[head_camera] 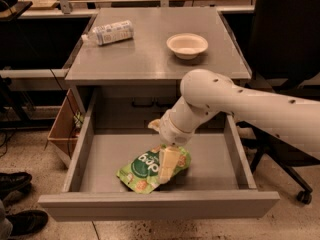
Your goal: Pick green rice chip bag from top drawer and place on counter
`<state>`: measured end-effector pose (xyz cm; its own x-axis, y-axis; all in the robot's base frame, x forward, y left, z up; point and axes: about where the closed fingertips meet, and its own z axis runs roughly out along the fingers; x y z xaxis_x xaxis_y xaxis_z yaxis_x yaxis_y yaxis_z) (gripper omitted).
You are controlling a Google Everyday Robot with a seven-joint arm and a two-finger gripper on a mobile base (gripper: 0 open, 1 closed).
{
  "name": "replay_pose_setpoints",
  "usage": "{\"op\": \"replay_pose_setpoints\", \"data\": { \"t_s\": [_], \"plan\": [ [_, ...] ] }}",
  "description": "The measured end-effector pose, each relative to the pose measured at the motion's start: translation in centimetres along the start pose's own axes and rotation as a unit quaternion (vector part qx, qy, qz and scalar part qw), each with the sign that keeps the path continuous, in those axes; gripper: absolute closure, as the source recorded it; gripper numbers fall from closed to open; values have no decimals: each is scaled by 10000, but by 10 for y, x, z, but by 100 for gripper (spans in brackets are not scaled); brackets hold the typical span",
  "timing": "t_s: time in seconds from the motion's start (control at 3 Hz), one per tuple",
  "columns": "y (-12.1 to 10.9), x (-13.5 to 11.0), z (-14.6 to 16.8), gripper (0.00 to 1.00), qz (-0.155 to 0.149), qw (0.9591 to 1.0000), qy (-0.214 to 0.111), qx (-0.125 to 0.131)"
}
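The green rice chip bag (141, 169) lies flat on the floor of the open top drawer (160, 204), near its front and slightly left of centre. My gripper (167, 166) reaches down into the drawer from the right on the white arm (235, 101). It sits right on the bag's right half and covers part of it. The grey counter (145, 59) is the cabinet top, directly behind and above the drawer.
A clear plastic bottle with a white label (110, 33) lies at the counter's back left. A cream bowl (187, 45) stands at its back right. A black office chair (287, 39) is at the right. A wooden box (62, 129) and dark shoes (15, 181) are at the left.
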<state>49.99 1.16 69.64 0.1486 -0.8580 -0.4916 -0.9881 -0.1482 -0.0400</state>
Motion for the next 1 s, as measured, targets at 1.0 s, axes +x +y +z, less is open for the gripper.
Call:
{"op": "replay_pose_setpoints", "data": {
  "t_s": [1.0],
  "plan": [
    [-33,35,44,4,-728,9971,198,-91]
  ]
}}
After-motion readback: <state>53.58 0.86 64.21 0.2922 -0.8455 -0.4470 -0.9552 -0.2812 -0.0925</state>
